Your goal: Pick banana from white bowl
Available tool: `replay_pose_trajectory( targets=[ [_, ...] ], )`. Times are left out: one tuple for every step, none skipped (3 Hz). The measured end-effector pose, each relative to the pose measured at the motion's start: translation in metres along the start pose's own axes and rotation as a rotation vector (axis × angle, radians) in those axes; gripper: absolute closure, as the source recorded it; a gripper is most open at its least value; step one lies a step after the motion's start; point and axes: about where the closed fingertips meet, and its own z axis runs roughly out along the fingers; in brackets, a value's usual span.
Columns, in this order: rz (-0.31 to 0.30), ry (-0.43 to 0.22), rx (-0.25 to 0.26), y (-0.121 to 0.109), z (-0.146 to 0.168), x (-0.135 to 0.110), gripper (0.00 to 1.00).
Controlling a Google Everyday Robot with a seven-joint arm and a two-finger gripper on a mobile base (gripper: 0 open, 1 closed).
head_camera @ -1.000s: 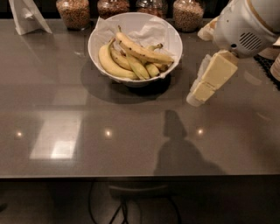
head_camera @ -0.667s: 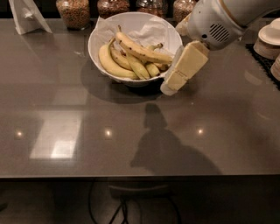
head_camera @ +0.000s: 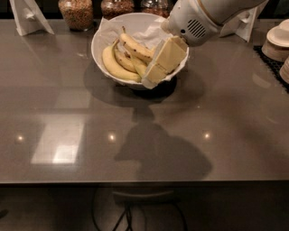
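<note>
The white bowl [head_camera: 106, 36], lined with crumpled white paper, stands at the back middle of the grey table. Several bananas lie in it. The banana [head_camera: 135, 47], long, pale yellow and brown-speckled, lies on top, running from upper left to lower right. A plump unspotted yellow banana [head_camera: 115, 66] lies along the bowl's left wall. My gripper [head_camera: 159, 67], cream-coloured, hangs from the white arm [head_camera: 198, 18] over the bowl's right half. Its tip is at the bowl's front right rim, right beside the banana's lower end, which it hides.
Glass jars [head_camera: 76, 12] of grains stand behind the bowl. A white stand [head_camera: 28, 17] is at the back left, another [head_camera: 244, 23] at the back right. Stacked plates [head_camera: 277, 41] on a black mat [head_camera: 271, 61] sit at the right edge.
The arm and gripper have moved left, from the table to the right of the bowl to over the bowl's right half. The bananas have not moved.
</note>
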Motion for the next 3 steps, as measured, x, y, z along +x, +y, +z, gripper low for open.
replay_pose_trajectory(
  targets=[
    [0.016,-0.032,0.011,-0.008,0.01,0.001,0.0],
    [0.017,-0.078,0.008,-0.026,0.03,-0.011,0.0],
    [-0.012,-0.088,0.005,-0.052,0.053,-0.024,0.02]
  ],
)
